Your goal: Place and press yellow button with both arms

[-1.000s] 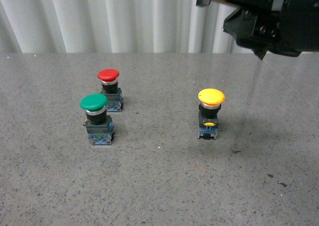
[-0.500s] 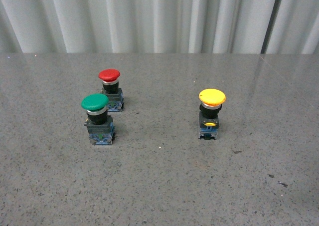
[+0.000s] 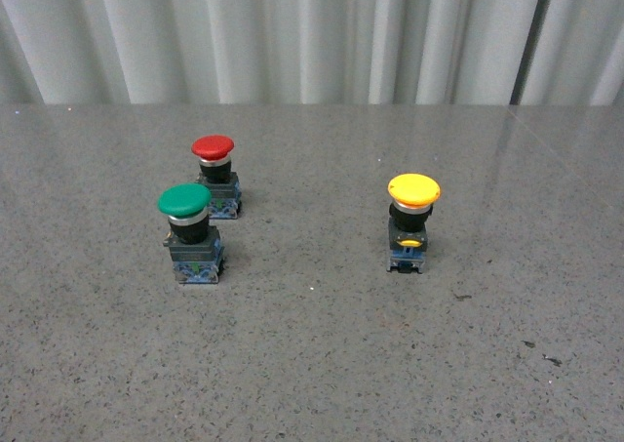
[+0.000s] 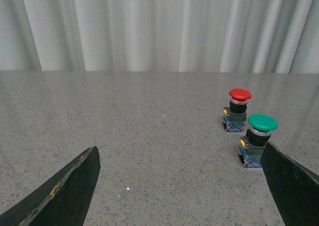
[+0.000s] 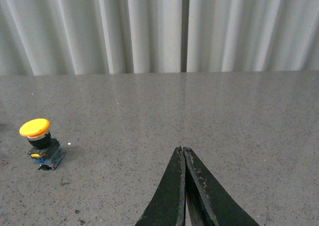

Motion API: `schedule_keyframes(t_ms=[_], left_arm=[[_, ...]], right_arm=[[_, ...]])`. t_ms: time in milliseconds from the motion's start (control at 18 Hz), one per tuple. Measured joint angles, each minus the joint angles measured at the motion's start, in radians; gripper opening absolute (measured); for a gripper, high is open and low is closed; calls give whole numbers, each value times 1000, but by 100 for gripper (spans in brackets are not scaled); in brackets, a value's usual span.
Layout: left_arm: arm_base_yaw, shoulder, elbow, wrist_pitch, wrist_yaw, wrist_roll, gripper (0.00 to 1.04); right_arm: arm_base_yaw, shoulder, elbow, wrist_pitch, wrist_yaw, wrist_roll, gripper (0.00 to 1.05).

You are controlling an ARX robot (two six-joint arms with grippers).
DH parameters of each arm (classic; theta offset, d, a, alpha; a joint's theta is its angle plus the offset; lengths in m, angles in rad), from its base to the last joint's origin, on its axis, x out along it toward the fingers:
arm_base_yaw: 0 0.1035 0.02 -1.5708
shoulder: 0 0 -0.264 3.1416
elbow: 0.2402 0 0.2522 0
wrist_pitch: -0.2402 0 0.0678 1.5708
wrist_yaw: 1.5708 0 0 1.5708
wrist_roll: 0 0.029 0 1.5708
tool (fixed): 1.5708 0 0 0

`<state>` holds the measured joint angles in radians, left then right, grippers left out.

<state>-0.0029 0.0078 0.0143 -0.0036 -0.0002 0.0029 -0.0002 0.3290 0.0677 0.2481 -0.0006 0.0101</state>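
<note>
Gone from the front view is the black arm that filled the upper right corner one second ago; it had already left half a second ago, and the three buttons have not shifted since. Reading the front view left to right: a green-capped button (image 3: pixel 188 233) stands upright on the grey speckled counter (image 3: pixel 312 364), with a red-capped button (image 3: pixel 214 175) just behind it and slightly to its right, the two close but apart. Well to the right, alone, stands the yellow button (image 3: pixel 410 221), upright, yellow cap on a black collar above a bluish base, nothing touching it. Pleated white curtains (image 3: pixel 292 32) close off the back. Neither arm appears in this view. In the left wrist view, the left tool (image 4: pixel 179 186) shows only as two dark finger blades cut off by the frame edge, spread wide apart and holding nothing; one blade covers a corner of the green button's base. In the right wrist view, the right tool (image 5: pixel 183 151) has its two dark blades pressed together at the tips, gripping nothing, hovering over bare counter well apart from the yellow button.
</note>
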Motion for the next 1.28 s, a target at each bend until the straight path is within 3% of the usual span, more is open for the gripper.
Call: schedule_keyframes(t_ms=[500,611,1000,1278], left_arm=[[0,0,0,0,0,0,98],[0,0,0,0,-2,0,98],[0,0,0,0,0,0,98],[0,0,0,0,0,0,98]], right_arm=[[0,-154,-56,-76,0,-3,2],[0,-288,-55,-257,0,-4,2],[0,-325,-55,-253,0,-4,4],[0,-325,-55,-253,0,-4,60]])
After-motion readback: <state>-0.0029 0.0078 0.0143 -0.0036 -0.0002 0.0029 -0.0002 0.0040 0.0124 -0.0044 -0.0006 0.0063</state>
